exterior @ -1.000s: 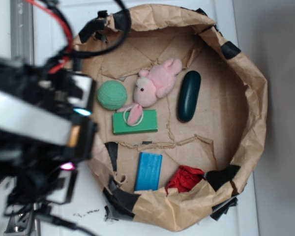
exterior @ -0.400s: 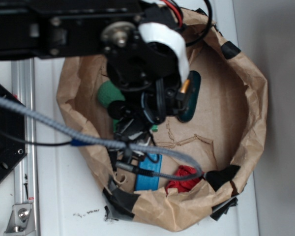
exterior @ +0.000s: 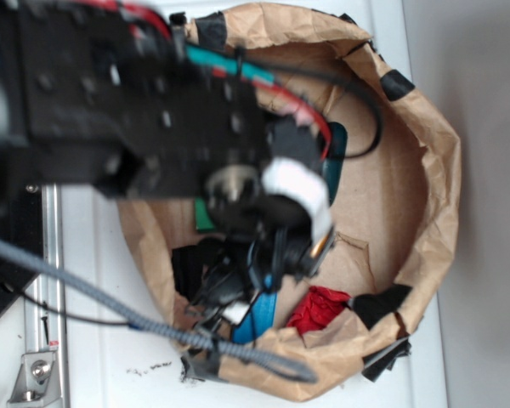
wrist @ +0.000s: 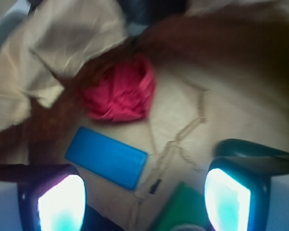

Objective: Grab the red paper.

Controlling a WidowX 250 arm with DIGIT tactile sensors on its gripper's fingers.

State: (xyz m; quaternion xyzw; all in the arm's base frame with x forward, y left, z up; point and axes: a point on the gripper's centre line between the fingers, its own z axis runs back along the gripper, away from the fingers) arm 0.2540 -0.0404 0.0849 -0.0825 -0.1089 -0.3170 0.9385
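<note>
The brown paper basin [exterior: 425, 161] walls in the objects; the arm [exterior: 136, 110] hangs over its middle. This looks like the approach step. The gripper [wrist: 144, 202], fingers spread and empty, faces the blue block [wrist: 106, 156] and, beyond it, the red paper [wrist: 119, 94] at the basin's wall. Next: advance, straddle it, close.

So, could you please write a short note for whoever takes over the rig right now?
Gripper: open, empty, above the bin floor, both fingers lit at the bottom of the wrist view.
Red paper: ahead of the gripper, against the brown paper wall; blue block lies between them.
Done: arm is over the bin, facing the paper.
Left: move forward past the block, lower, close on the paper, lift.
</note>
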